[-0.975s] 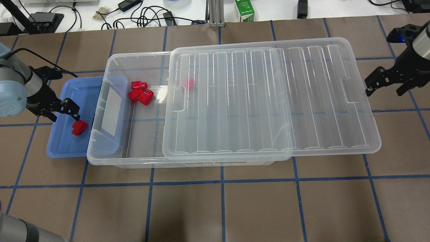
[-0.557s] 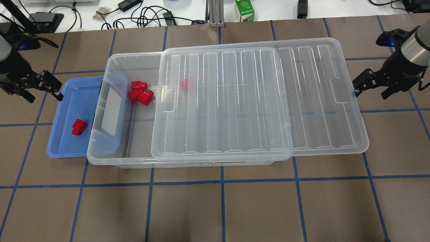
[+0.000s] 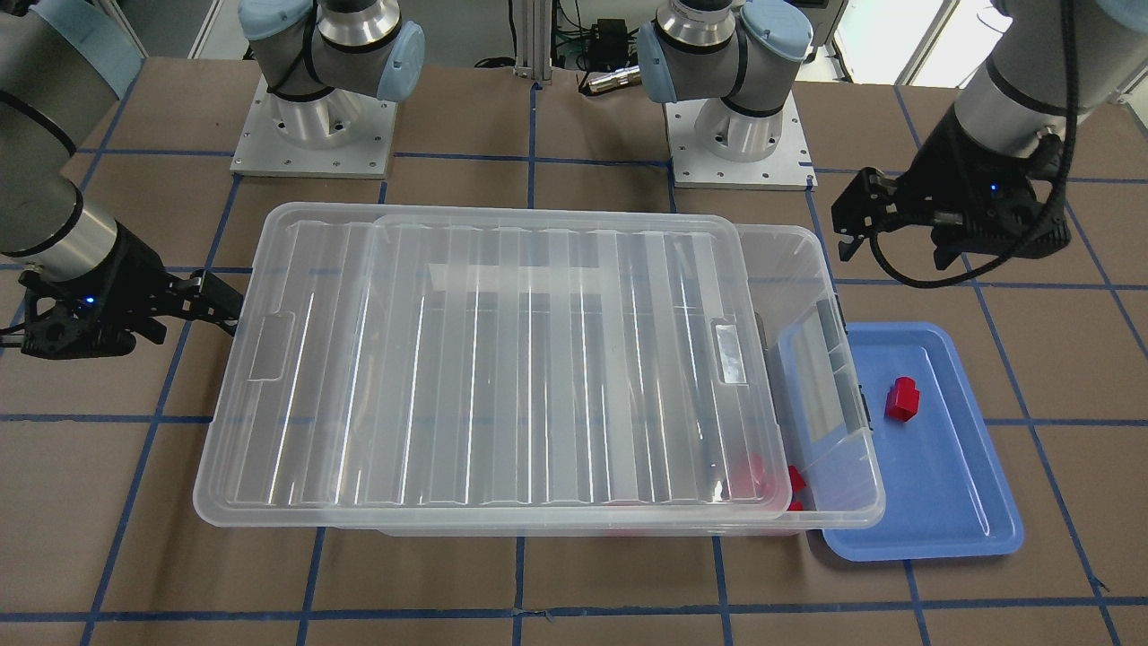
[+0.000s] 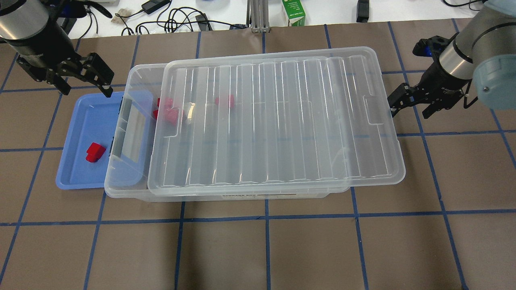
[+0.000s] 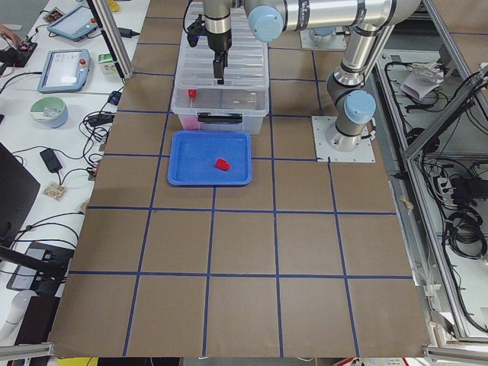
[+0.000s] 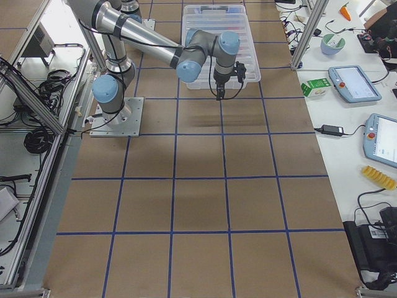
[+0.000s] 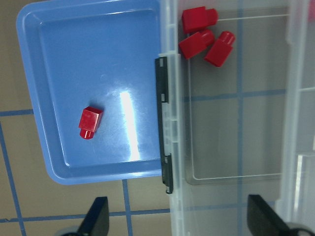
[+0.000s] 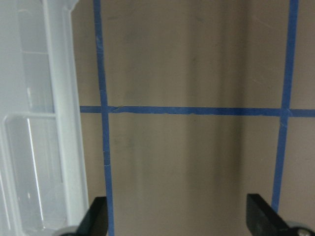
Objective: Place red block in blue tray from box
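One red block (image 4: 95, 152) lies alone in the blue tray (image 4: 78, 121), also seen in the left wrist view (image 7: 90, 122) and the front view (image 3: 901, 398). Three more red blocks (image 7: 198, 43) lie in the box (image 4: 121, 188) at its tray end, and one (image 4: 225, 100) sits farther in. The clear lid (image 4: 274, 121) covers most of the box. My left gripper (image 4: 85, 86) is open and empty, above the tray's far edge. My right gripper (image 4: 408, 109) is open and empty, one fingertip at the lid's right edge.
The tray's right side is tucked under the box's end, by the grey latch (image 7: 165, 123). Cables and a green carton (image 4: 293, 12) lie on the white bench beyond the table. The arm bases (image 3: 314, 135) stand behind the box.
The lid has slid left over the box and now covers the red blocks inside. My right gripper followed it leftward. My left gripper moved up and away from the block in the tray.
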